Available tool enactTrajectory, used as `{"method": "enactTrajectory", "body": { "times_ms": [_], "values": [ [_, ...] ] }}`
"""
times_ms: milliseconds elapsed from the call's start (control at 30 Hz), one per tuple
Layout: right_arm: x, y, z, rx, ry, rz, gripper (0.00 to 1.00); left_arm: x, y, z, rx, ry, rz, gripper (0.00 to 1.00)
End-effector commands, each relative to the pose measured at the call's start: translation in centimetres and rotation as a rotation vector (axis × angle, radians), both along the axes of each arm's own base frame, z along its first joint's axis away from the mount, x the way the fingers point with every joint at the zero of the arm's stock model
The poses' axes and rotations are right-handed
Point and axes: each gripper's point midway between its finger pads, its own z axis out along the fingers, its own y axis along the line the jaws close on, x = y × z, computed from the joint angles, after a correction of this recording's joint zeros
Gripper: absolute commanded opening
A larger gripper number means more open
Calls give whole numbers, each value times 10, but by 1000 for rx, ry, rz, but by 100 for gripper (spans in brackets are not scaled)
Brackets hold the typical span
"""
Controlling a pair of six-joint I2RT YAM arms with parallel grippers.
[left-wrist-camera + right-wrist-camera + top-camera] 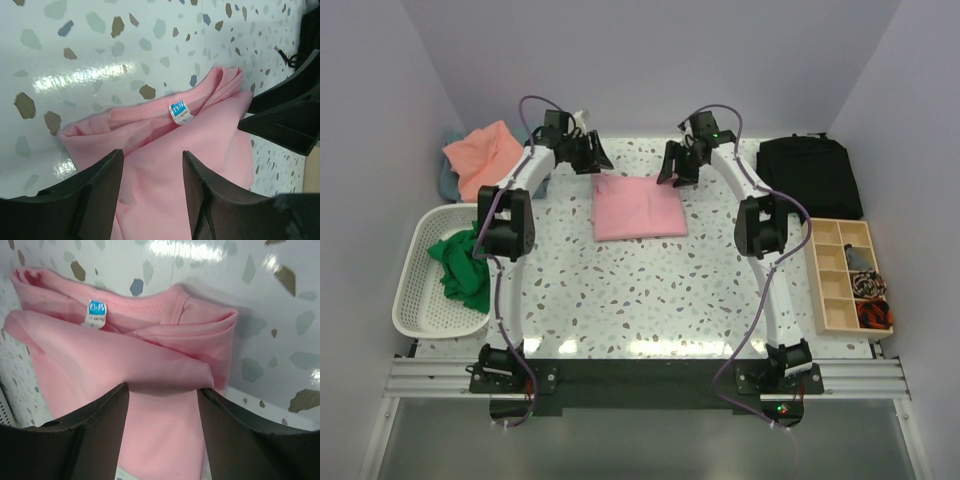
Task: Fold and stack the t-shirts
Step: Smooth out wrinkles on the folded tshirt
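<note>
**Collar edge could spring open when the fingers lift away**

The light pink cotton t-shirt [638, 206], folded into a rough square, lies flat on the speckled white bench [650, 300]. Its collar edge sits directly under both sets of fingers. The left fingers [590, 153] stand spread over the corner beside the small blue neck label [181, 111]. The right fingers [678, 166] stand spread over the opposite corner, where a loose flap of cloth lies between their tips. Neither pair appears to pinch anything.

The main risk is a snag: if that flap clings to a right finger as it rises, the fold would be dragged open. The layers under the left fingers look puffy and uneven, so they could also slump apart unaided. Well to the left of the left fingers are the salmon-orange t-shirt [485, 150] and the bright green t-shirt [460, 262] in its white mesh basket [415, 290]. Stacking these on a lopsided base would likely make the pile lean.
</note>
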Motion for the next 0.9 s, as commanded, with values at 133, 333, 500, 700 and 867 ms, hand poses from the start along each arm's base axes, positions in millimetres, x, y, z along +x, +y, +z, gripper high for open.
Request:
{"method": "enactTrajectory", "body": {
  "times_ms": [133,333,500,700,867],
  "values": [
    [53,-11,46,12,-239,-102,62,22,28,1,47,-42,82,56],
    [46,-14,113,48,-349,-93,63,8,54,45,151,-120,116,58],
    [20,-24,114,8,-310,-79,64,-25,57,40,146,-68,114,61],
    [-10,0,91,92,-173,23,63,-56,37,22,19,-20,49,62],
    [-29,15,77,71,-104,79,61,-54,27,11,19,-5,43,62]
  ]
}}
